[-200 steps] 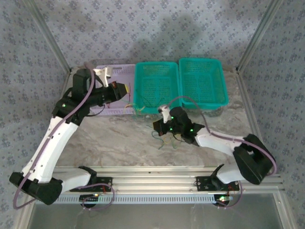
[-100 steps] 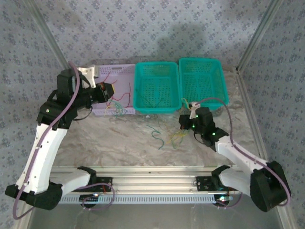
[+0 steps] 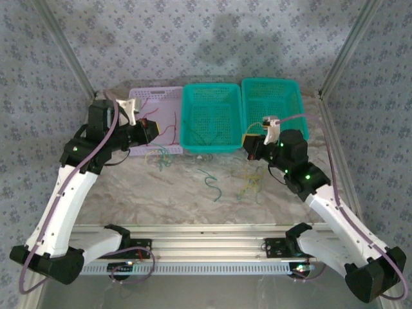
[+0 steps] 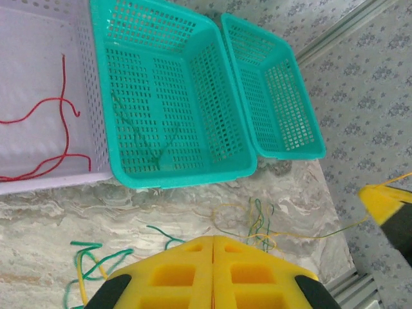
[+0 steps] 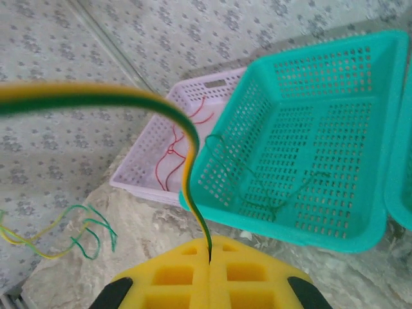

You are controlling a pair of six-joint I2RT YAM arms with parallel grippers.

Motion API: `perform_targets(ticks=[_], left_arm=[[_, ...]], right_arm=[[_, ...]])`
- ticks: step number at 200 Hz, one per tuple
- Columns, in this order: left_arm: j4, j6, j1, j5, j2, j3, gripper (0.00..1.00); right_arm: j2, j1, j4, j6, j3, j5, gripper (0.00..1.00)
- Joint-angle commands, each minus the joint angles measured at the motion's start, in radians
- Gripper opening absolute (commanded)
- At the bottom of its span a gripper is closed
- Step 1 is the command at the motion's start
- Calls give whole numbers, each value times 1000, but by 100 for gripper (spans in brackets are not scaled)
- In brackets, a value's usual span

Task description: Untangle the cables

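The cables are thin wires. Red ones [image 3: 171, 125] lie in the lilac basket [image 3: 154, 94], and a green one [image 4: 149, 138] lies in the middle teal basket [image 3: 212, 87]. A loose green piece [image 3: 212, 183] and a yellow-green tangle [image 3: 248, 184] lie on the marble table. More green and yellow strands [image 3: 159, 154] lie by the lilac basket's front. My right gripper [image 5: 210, 248] is shut on a yellow-green cable [image 5: 187, 145] that rises from its pads, in front of the teal baskets [image 3: 247, 144]. My left gripper [image 4: 213, 239] is shut, nothing visible between its pads, above the lilac basket's front edge [image 3: 153, 131].
A second teal basket [image 3: 271, 82] stands at the back right. Aluminium frame rails run along the table's sides [image 3: 335, 138] and its near edge [image 3: 212, 235]. Patterned cloth walls close the back.
My right gripper has moved right and away toward the teal baskets with its cable, and the tangle has spread out on the table. My left gripper drew back to the left.
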Motion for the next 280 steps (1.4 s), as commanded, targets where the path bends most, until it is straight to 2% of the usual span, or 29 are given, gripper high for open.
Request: perform_targets(ticks=[1, 41, 72, 108, 137, 164, 183, 203, 214, 229, 244, 280], left_arm=[[65, -23, -15, 40, -1, 0, 0], [126, -73, -47, 55, 2, -9, 0], [209, -146, -66, 103, -1, -41, 0], [322, -220, -98, 164, 4, -86, 0], [372, -261, -111, 186, 10, -105, 0], [417, -299, -113, 196, 8, -123, 0], [464, -322, -114, 226, 11, -132, 0], [477, -318, -121, 231, 14, -134, 0], [458, -305, -122, 216, 14, -131, 0], [406, -275, -125, 181, 17, -116, 0], [377, -261, -125, 149, 19, -112, 0], [333, -247, -129, 86, 30, -97, 0]], right_arm=[[10, 13, -89, -43, 61, -30, 0], [151, 13, -148, -26, 67, -90, 0], [171, 43, -15, 14, -9, -160, 29], [211, 115, 62, 3, -12, -202, 47], [229, 153, 118, 3, -12, -248, 52], [197, 181, 150, -23, -32, -225, 60], [195, 172, 162, 1, -41, -230, 64], [204, 135, 212, 90, -47, -302, 64], [196, 144, 153, 98, -21, -230, 65], [198, 208, -50, -13, 81, -22, 68], [209, 276, -154, -84, 146, 139, 69], [123, 319, -109, -145, 114, 284, 74]])
